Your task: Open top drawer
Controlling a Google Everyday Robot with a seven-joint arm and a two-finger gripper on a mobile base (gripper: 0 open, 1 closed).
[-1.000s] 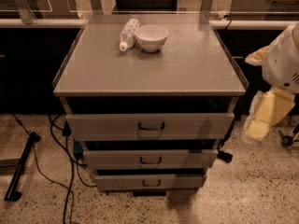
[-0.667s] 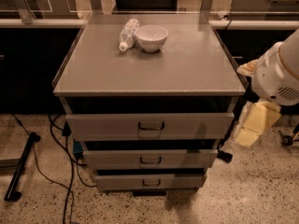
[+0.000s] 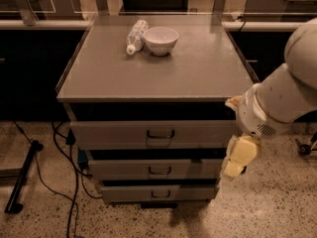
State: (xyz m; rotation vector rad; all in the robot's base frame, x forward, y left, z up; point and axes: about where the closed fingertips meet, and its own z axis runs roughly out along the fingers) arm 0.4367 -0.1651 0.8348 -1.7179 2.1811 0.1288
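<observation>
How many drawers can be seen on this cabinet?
3, stacked: the top drawer, widest, sits highest; the middle drawer is below it; the bottom drawer is nearest the floor. The gripper hangs beside their right ends. No further drawer seems hidden.

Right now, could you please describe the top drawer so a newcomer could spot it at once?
Find the grey cabinet with a white bowl and a bottle on top. Its top drawer sits directly under that surface, left of the gripper hanging by the cabinet's right side. It is wider and taller than the two drawers below it.
</observation>
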